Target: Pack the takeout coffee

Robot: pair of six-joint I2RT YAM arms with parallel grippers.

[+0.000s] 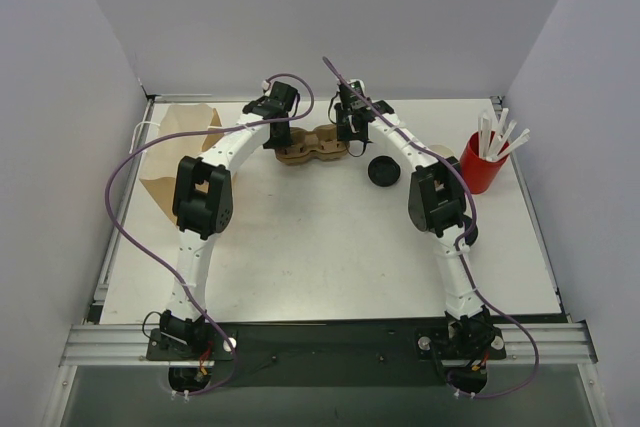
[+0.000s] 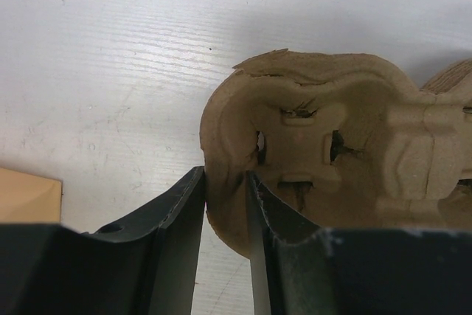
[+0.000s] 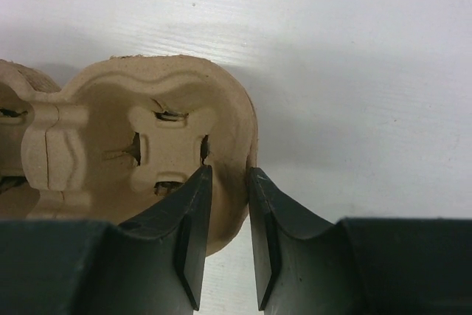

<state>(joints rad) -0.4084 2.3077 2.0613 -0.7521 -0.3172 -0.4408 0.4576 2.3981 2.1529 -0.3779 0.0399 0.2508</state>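
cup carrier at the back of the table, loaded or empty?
Empty. Each wrist view looks into one well of the pulp cup carrier: bare moulded bottom with slit tabs, no cup seated in either.

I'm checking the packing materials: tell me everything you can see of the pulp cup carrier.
The pulp cup carrier is tan moulded fibre, figure-eight shaped, with rounded wells whose cross-shaped bottoms have slits. The wells in view hold no cup. It sits open side up at the far middle of the white table. The left gripper is closing on its left end wall, the right gripper its right end wall.
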